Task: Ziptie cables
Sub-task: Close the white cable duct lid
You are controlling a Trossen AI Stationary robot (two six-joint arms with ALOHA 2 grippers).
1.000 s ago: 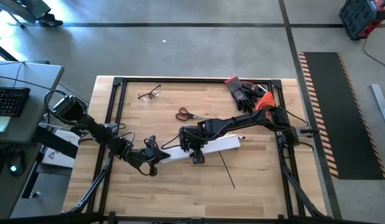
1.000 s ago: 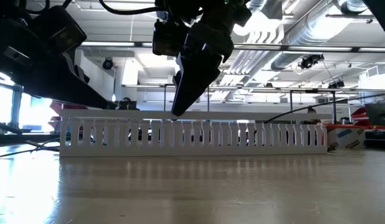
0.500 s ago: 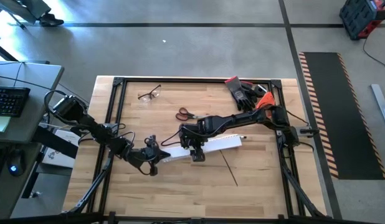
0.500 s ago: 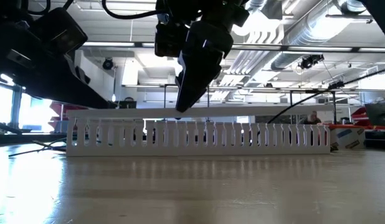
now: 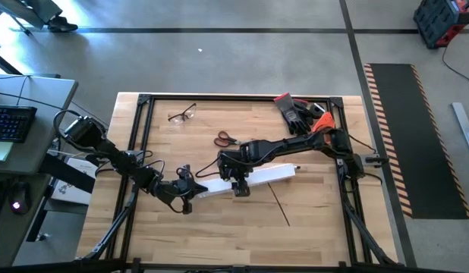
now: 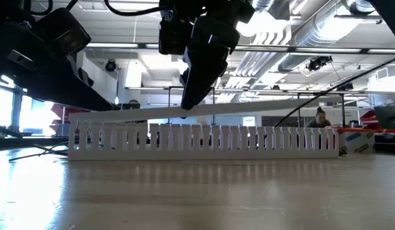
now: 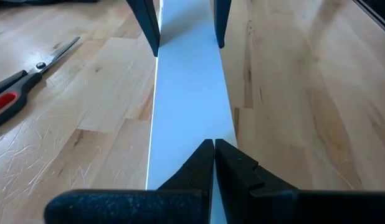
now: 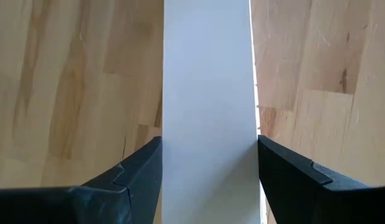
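The white slotted duct lies across the middle of the table. Its flat white cover strip sits over it and, in the low view, slants up toward the table's right. My right gripper holds the strip near its middle. My left gripper is shut over the strip's left end. The black ziptie sticks out from the duct, rising toward the near side. The cables show at the duct's ends. My left gripper has its shut fingertips right above the cover strip's left end, pointing along the strip; I cannot tell whether they touch it. My right gripper pinches the strip's two long edges between its two fingers, from above, pointing down, fingers across the strip. The strip is tilted, its right part raised off the duct.
Red-handled scissors lie beyond the duct. Safety glasses lie at the far left, and black and orange gloves at the far right. Bare wood lies on the near side of the duct, under the ziptie.
My right gripper has gone up a little with the cover strip. The strip's right part has lifted clear of the duct's top and now slants upward, while its left end stays down. The duct has slid slightly toward the table's right.
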